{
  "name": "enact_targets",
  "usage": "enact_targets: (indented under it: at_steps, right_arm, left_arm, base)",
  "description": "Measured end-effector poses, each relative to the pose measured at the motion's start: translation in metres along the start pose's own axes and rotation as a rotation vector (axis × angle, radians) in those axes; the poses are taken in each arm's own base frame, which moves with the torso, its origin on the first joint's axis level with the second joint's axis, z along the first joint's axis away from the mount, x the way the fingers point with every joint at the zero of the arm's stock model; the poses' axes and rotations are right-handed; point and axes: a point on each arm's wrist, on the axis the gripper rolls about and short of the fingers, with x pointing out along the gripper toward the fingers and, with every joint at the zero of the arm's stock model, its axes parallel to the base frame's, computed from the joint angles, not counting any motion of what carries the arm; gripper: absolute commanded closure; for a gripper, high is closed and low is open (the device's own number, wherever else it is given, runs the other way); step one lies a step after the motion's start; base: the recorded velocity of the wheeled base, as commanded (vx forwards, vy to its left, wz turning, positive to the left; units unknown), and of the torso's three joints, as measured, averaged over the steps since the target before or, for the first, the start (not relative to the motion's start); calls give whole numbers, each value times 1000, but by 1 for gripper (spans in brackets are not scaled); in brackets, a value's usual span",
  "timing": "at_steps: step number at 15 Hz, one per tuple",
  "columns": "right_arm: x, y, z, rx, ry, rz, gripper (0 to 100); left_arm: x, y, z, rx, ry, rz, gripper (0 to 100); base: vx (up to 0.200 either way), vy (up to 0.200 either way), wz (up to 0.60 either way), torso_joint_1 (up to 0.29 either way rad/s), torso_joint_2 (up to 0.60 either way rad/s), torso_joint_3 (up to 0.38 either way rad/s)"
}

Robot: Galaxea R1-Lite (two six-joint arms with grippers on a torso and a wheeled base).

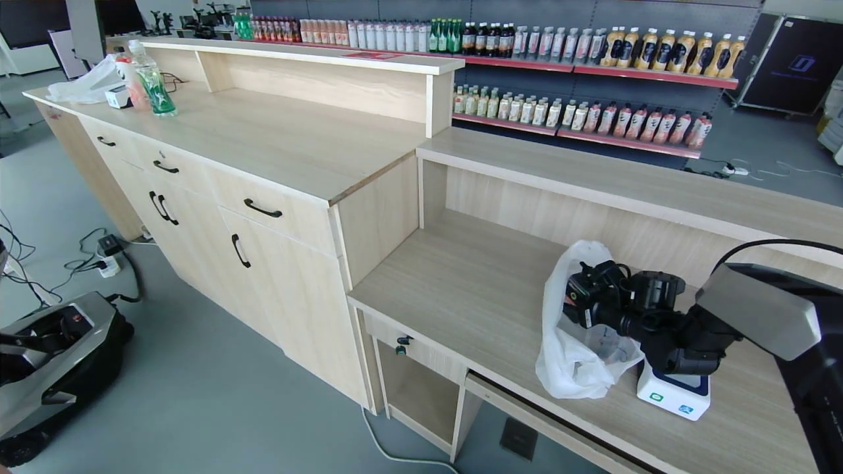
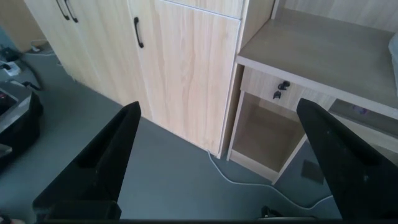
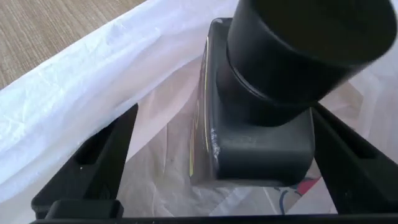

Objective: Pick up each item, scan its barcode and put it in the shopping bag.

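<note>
Far to the left of the shopping bag (image 1: 574, 368) and farther back, a green bottle (image 1: 155, 84) stands upright on the taller counter (image 1: 276, 141) beside a small white box (image 1: 118, 97). Still left of the bag and lower, the left claw (image 2: 217, 107) hangs over the grey floor facing the cabinet doors (image 2: 186, 68), fingers spread wide with nothing between them. The bag sits slumped on the low desk (image 1: 461, 283), its mouth open toward the right. The right claw (image 1: 588, 297) is in that mouth, fingers wide apart. Between them lies a dark bottle (image 3: 261, 143), inside the bag, black cap toward the wrist, long axis running deeper into the bag; a gap shows beside one finger (image 3: 102, 162). Just right of the bag stands a white scanner box (image 1: 673, 396).
</note>
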Motion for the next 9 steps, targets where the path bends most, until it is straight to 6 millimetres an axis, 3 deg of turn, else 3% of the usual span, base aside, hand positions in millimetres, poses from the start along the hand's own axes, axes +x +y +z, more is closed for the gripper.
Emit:
enact_targets:
  at_steps: [3,5,7,9]
  right_arm:
    - [-5,-2,14,-3,-17,-5,0]
    - [-15,-8,44,-28,-50,-16,0]
    - [-38,-14,81,-63,-64,-35,0]
    - [-78,-24,117,-96,-56,-65,0]
  left_arm:
    - [0,0,0,0,0,0,0]
    - [0,0,0,0,0,0,0]
    - [0,0,0,0,0,0,0]
    - [0,0,0,0,0,0,0]
  base:
    - [0,0,0,0,0,0]
    - [0,0,0,0,0,0]
    - [0,0,0,0,0,0]
    - [0,0,0,0,0,0]
